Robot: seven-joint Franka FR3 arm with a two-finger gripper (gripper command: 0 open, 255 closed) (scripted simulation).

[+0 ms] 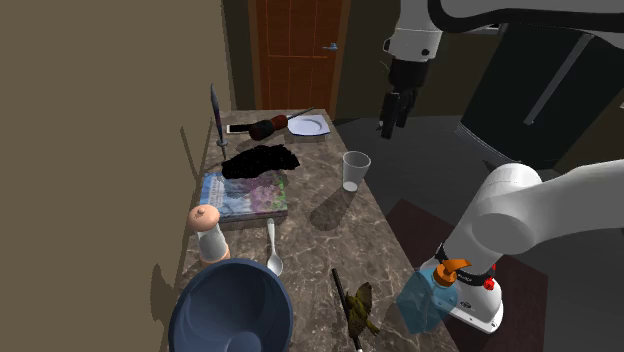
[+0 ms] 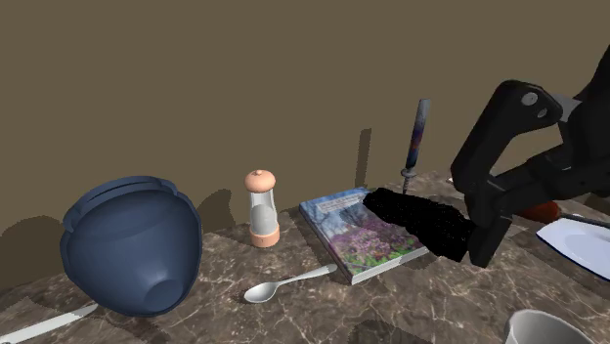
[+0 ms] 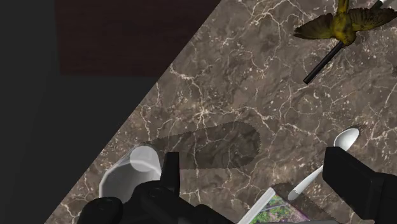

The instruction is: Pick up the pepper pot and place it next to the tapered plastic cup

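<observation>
Nearest in the shoulder view sits a dark blue bowl, rounded and smooth, with a glossy metal spoon just beside it on the brown, white-veined marble worktop. Just beyond the bowl stands the pepper pot, upright near the wall-side edge. It has a peach domed cap and base and a pale, clear-looking barrel. It is close to the near corner of a flat book with a flowery cover.

Further off, the tapered cup stands upright and translucent. Above and past it the tool hangs in the air, its fingers spread wide and holding nothing.

The reach for the pot looks not yet begun. I judge the next move calls for crossing over the book, lowering, and closing on the slim barrel below the cap.
</observation>
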